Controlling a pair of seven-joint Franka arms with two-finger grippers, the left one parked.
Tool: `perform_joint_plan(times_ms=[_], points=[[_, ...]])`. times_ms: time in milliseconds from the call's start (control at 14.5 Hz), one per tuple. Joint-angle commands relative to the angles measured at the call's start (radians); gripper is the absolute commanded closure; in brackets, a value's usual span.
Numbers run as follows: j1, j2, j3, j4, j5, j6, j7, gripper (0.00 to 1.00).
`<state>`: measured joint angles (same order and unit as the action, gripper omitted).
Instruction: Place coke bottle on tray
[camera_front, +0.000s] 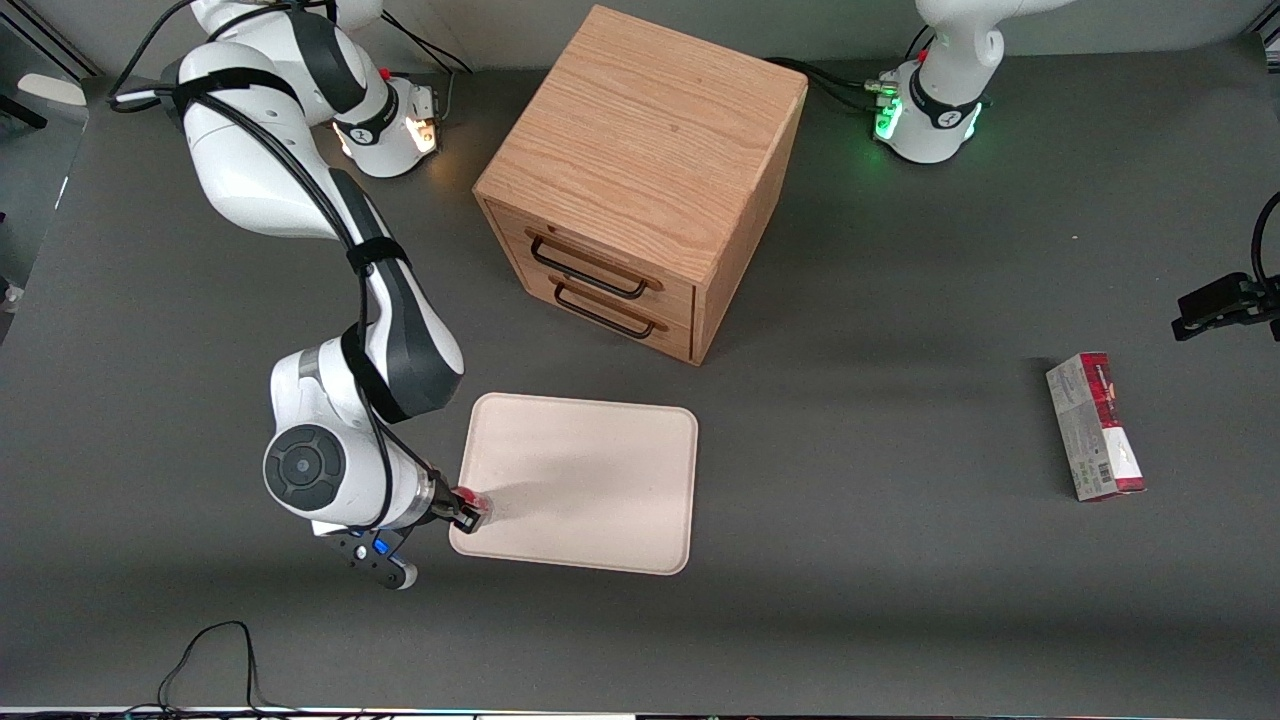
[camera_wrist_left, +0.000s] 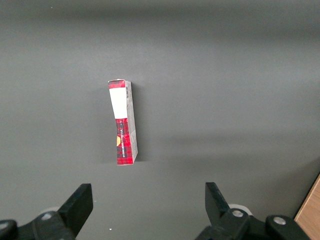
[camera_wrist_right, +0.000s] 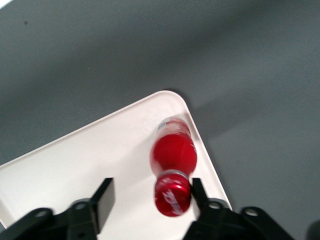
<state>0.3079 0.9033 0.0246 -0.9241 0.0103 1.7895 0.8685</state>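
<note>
While the gripper (camera_wrist_right: 147, 196) hovered with fingers spread apart, the coke bottle (camera_wrist_right: 173, 162) stood between them at a corner of the tray (camera_front: 590, 480) on the worktop (camera_front: 900, 560).

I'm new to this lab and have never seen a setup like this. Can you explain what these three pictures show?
There are two white robot arms on a grey table. Only one of them works; it ends in a gripper with two black fingers.

The front view looks down on the whole table. The other two pictures come from small cameras on the arms' wrists, looking down past the fingers.

On the table are a wooden drawer cabinet, a cream tray nearer the front camera, and a red-and-white carton toward the parked arm's end.

The working arm's gripper hangs over a corner of the tray. The small red coke bottle stands between its fingers, on the tray near the rim. The fingers are spread apart, so they are not squeezing it.
</note>
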Motion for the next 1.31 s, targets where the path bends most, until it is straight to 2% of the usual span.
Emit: perform_joint_plan(times_ms=[0, 553, 691, 899, 1037, 1245], points=[[0.01, 0.009, -0.008, 0.03, 0.019, 0.001, 0.026, 0.0], [-0.003, -0.03, -0.011, 0.03, 0.022, -0.013, 0.009, 0.0], [-0.038, -0.061, -0.009, 0.028, 0.025, -0.036, -0.038, 0.0], [-0.116, -0.153, -0.012, 0.024, 0.08, -0.18, -0.224, 0.0], [-0.179, -0.228, -0.012, -0.01, 0.086, -0.28, -0.356, 0.0], [-0.253, -0.396, -0.023, -0.218, 0.079, -0.303, -0.559, 0.0]])
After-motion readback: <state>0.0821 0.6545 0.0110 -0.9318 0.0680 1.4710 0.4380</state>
